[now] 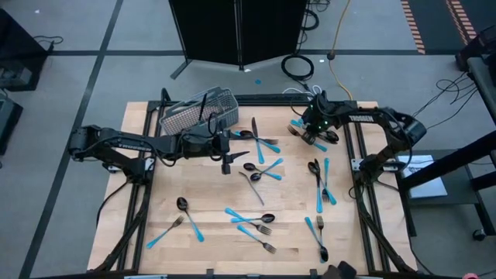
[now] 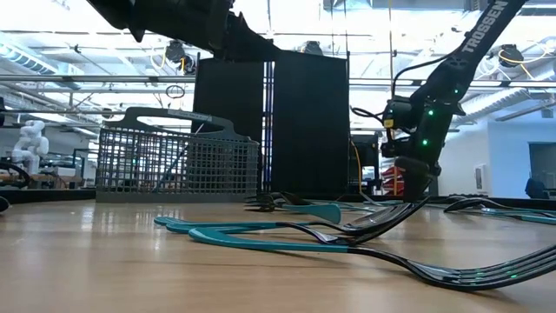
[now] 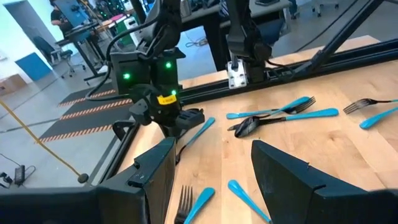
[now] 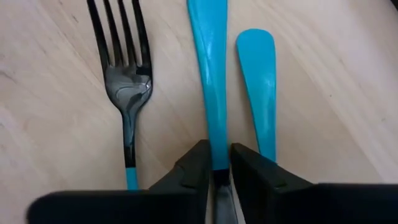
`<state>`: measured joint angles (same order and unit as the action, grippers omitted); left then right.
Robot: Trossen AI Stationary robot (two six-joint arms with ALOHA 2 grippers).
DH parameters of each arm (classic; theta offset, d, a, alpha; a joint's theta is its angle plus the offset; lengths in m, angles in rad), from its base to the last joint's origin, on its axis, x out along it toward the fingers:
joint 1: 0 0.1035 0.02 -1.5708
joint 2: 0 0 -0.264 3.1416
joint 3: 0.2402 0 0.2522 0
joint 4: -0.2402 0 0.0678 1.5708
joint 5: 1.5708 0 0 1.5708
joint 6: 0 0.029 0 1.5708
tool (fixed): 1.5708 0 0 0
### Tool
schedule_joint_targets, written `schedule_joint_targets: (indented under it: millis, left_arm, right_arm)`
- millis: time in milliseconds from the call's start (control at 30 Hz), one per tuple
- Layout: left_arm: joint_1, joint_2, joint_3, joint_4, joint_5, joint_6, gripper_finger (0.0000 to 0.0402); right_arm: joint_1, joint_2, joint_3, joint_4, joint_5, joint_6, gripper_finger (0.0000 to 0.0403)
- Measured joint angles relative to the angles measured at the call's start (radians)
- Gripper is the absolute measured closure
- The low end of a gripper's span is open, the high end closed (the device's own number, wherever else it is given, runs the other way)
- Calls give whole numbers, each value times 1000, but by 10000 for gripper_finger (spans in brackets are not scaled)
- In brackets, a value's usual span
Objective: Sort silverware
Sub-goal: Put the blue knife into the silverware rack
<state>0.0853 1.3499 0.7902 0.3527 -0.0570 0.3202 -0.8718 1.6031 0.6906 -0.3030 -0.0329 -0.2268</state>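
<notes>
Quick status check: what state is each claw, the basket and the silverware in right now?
Right claw: down at the table, pinching a blue handle.
Left claw: open, empty, beside the basket.
Mesh basket: upright at the table's far edge.
Silverware: scattered flat on the table.

A robotics lab or workshop is showing here. A pale wooden desk (image 1: 209,232) is standing on a grey tiled floor (image 1: 62,85), framed by black metal rails (image 1: 353,178). Loose black and yellow cables (image 1: 333,39) are trailing across that floor beside orange-and-black hazard striping (image 1: 415,27). Across the room, bright ceiling strip lights (image 2: 78,43) are glowing over open benches, and a small white humanoid robot figure (image 2: 30,143) is standing at the far side.
</notes>
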Motion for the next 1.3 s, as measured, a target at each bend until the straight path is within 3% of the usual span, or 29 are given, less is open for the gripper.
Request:
schedule_joint_targets:
  millis: [167, 467, 933, 1300]
  left_arm:
    - [0, 0, 0, 0, 0, 0, 194]
    - [0, 0, 0, -4, 0, 0, 194]
    - [0, 0, 0, -4, 0, 1, 194]
    - [0, 0, 0, -6, 0, -31, 194]
  right_arm:
    - [0, -47, -4, 5, 5, -4, 394]
    - [0, -49, -6, 34, -1, 32, 393]
    - [5, -49, -5, 197, -132, 90, 395]
    - [87, -84, 6, 273, -175, 90, 396]
